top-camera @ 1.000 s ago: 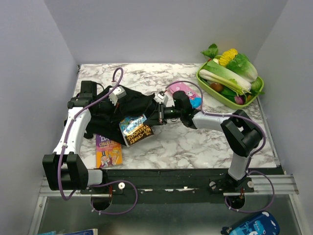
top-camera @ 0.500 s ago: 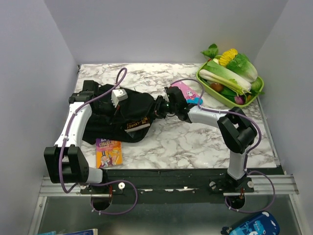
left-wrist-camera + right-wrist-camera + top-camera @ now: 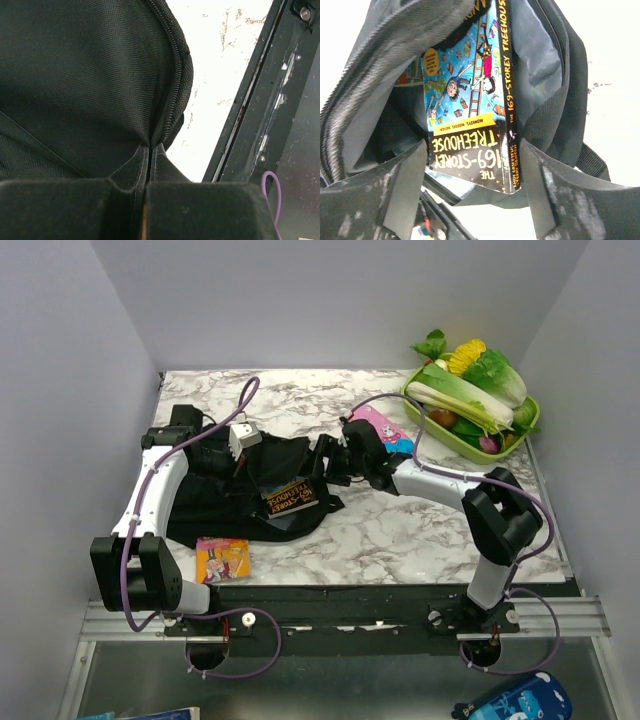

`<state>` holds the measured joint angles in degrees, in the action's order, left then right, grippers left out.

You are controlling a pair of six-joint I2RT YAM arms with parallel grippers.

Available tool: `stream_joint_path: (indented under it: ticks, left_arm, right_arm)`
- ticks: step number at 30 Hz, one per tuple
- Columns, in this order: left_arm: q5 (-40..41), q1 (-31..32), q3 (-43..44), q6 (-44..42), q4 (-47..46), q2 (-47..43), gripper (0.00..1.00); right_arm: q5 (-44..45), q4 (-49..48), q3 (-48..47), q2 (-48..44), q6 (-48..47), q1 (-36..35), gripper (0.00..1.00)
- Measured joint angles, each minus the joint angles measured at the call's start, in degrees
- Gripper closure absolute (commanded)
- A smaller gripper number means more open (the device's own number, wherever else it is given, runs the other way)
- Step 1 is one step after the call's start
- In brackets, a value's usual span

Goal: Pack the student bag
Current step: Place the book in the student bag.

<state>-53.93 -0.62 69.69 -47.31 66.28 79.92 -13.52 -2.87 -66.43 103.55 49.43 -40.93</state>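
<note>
The student bag, a black backpack, lies at the left-centre of the table. My left gripper is shut on a fold of the bag's fabric beside the zipper, holding the mouth up; its jaws pinch the seam. A "169-Storey Treehouse" book sits partly inside the bag's mouth, its lower end sticking out. My right gripper stands open at the mouth. In the right wrist view the book lies between the spread fingers, with the gripper not clamped on it.
A yellow book lies by the table's front edge, partly under the bag. A pink case lies behind the right gripper. A green tray of vegetables stands at the back right. The black frame rail runs along the near edge.
The right gripper has opened beside the Treehouse book, which was already at the bag's mouth. The bag has shifted forward over the yellow book.
</note>
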Motion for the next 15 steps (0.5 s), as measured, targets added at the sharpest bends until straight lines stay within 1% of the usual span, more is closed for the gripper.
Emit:
stream_joint_path:
  ticks: [5, 8, 10, 11, 12, 15]
  left_arm:
    - [-0.1, 0.0, 0.0, 0.8, -0.5, 0.0, 0.99]
    - [-0.1, 0.0, 0.0, 1.4, -0.9, 0.0, 0.99]
    - [-0.1, 0.0, 0.0, 1.7, -1.1, 0.0, 1.00]
    - [-0.1, 0.0, 0.0, 1.8, -1.2, 0.0, 0.99]
    - [-0.1, 0.0, 0.0, 1.9, -1.4, 0.0, 0.99]
    - [-0.1, 0.0, 0.0, 2.4, -1.6, 0.0, 0.99]
  right_arm:
    - [0.0, -0.1, 0.2, -0.5, -2.0, 0.0, 0.30]
    - [0.0, -0.1, 0.3, -0.3, -2.6, 0.0, 0.39]
    - [0.0, -0.2, 0.3, 0.1, -3.0, -0.2, 0.56]
    - [0.1, -0.4, 0.3, 0.4, -3.1, -0.2, 0.69]
    - [0.2, -0.8, 0.3, 0.8, -3.3, -0.3, 0.99]
    - [1.9, -1.7, -0.2, 2.7, -3.4, -0.4, 0.99]
